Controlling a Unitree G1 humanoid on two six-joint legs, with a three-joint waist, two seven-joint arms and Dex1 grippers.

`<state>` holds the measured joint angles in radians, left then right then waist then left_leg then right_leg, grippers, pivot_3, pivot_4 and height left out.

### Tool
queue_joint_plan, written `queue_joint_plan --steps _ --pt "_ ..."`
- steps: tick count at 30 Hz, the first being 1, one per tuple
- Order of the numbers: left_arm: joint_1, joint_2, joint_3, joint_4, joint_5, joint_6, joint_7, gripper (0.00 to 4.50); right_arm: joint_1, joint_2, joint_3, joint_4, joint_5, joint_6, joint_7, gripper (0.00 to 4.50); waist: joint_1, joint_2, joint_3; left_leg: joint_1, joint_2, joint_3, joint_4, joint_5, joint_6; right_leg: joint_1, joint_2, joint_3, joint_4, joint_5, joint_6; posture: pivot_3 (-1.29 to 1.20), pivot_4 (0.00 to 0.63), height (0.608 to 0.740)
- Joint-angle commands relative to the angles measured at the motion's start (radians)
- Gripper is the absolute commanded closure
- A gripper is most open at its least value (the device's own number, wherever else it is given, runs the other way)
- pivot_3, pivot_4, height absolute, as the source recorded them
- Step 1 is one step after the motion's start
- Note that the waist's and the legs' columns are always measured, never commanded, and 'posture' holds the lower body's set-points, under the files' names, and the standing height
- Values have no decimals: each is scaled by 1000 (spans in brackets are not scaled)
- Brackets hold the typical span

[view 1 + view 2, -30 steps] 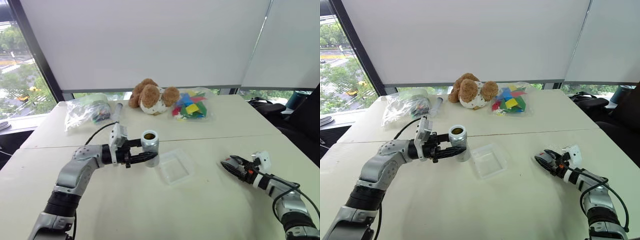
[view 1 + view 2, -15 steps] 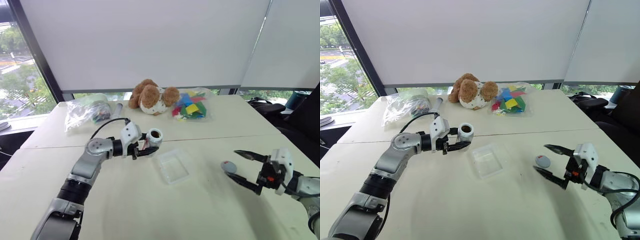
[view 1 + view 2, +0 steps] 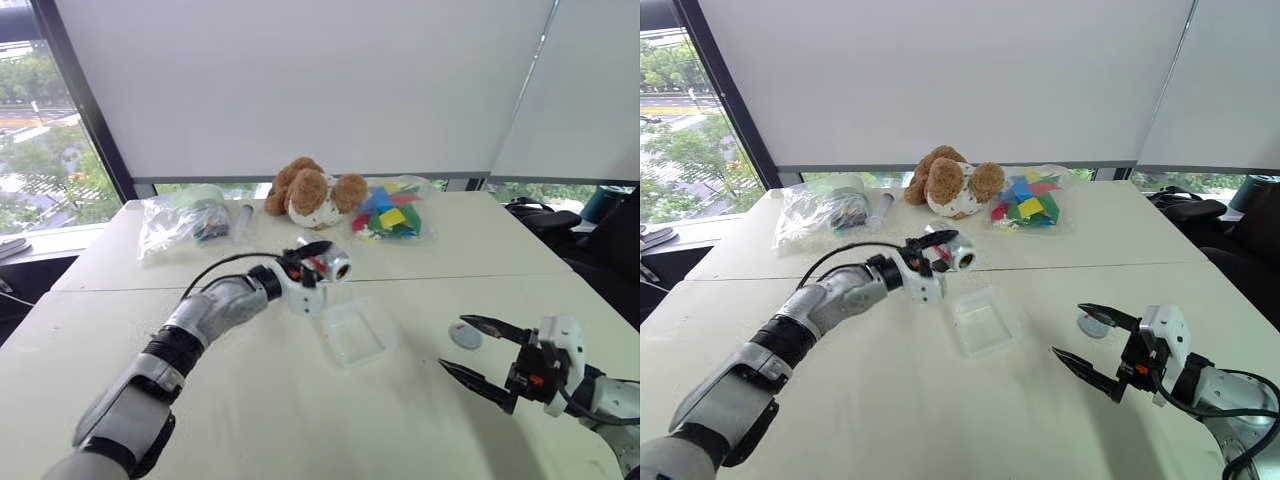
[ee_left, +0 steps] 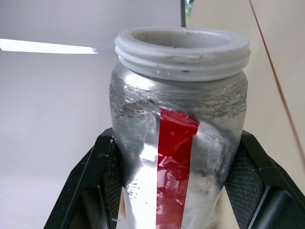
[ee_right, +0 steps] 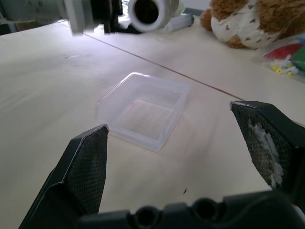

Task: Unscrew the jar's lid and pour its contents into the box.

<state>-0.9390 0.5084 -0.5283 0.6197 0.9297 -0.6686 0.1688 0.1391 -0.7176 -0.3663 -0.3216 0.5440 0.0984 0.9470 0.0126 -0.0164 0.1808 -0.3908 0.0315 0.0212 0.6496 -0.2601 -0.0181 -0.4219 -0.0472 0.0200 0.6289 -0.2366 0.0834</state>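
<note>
Pale matte tabletop [image 3: 250,400] runs back to white blinds, where a fuzzy brown plush [image 3: 310,195] sits between crinkled clear bags. From the head, the left gripper [image 3: 312,258] clamps the silvery jar [image 3: 325,265], tipped sideways above the clear, shallow box [image 3: 353,332]; the flat round lid [image 3: 465,335] lies just beside the right gripper [image 3: 478,352], whose fingers gape empty. Left wrist: ribbed black pads [image 4: 240,183] squeeze the foil-like, red-striped jar, its white threaded rim bare. Right wrist: the thin-walled box lies between textured fingers [image 5: 88,164].

Table [image 3: 250,400] carries box [image 3: 355,333], lid [image 3: 465,335], 2 bags, probably a teddy.
</note>
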Motion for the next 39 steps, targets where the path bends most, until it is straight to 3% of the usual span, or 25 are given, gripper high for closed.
queue_joint_plan --steps 1,4,12,18,21,24,26,30,32,34,36,39 --pt "-80 11 -117 7 264 60 345 2256 7 16 -25 -48 16 3 -29 45 1 -1 1 0 0 0 0 0 0 0 0 0 0 0 0 0 150 740" --pt "-120 9 -206 45 425 175 545 2256 13 25 -23 -57 17 7 -46 45 1 -2 1 -1 0 0 0 0 0 -1 0 0 0 0 0 0 150 740" --pt "-152 -42 -333 167 619 483 854 2256 8 58 -6 -82 21 17 -91 45 0 -3 1 -1 0 1 -1 0 0 -2 0 0 1 0 1 0 150 740" --pt "-172 -60 -400 234 633 494 890 2256 6 73 6 -93 21 29 -104 45 0 -3 2 -1 0 1 0 0 0 -3 0 0 1 0 1 0 150 740" --pt "-166 -42 -383 219 572 435 873 2256 6 73 7 -91 25 31 -104 45 -1 -3 2 -1 0 1 -1 0 0 -3 0 0 1 0 1 0 150 740" --pt "-149 2 -312 158 397 218 800 2256 5 76 13 -81 34 32 -93 45 -2 -3 2 -1 0 1 -1 0 0 -3 0 0 2 0 1 0 150 740" --pt "-122 17 -204 154 159 51 651 2256 -4 76 22 -74 43 33 -80 45 -1 -3 2 -1 0 1 -1 0 0 -3 0 0 2 0 1 0 150 740" --pt "-15 40 45 124 -502 -95 107 2256 -41 75 56 -43 38 -7 -21 45 -5 -2 1 0 1 3 0 0 0 -3 -1 1 3 0 0 0 150 740" --pt "68 45 139 25 -782 -12 -162 2256 -66 81 77 -18 24 -48 16 45 -6 -2 1 0 1 3 0 0 0 -3 -1 1 3 0 0 0 150 740" --pt "174 74 227 -129 -1005 186 -384 2256 -101 97 107 19 12 -108 63 45 -9 -2 1 0 1 3 0 0 0 -3 -1 1 4 0 0 0 150 740" --pt "278 110 304 -268 -1152 339 -503 2256 -144 124 133 58 14 -169 109 45 -17 -2 1 0 1 3 1 0 0 -3 0 2 4 0 0 0 150 740" --pt "425 139 447 -438 -1325 593 -536 2256 -207 165 177 110 7 -245 162 45 -24 -2 1 0 1 2 1 0 0 -3 0 2 5 0 0 0 150 740"
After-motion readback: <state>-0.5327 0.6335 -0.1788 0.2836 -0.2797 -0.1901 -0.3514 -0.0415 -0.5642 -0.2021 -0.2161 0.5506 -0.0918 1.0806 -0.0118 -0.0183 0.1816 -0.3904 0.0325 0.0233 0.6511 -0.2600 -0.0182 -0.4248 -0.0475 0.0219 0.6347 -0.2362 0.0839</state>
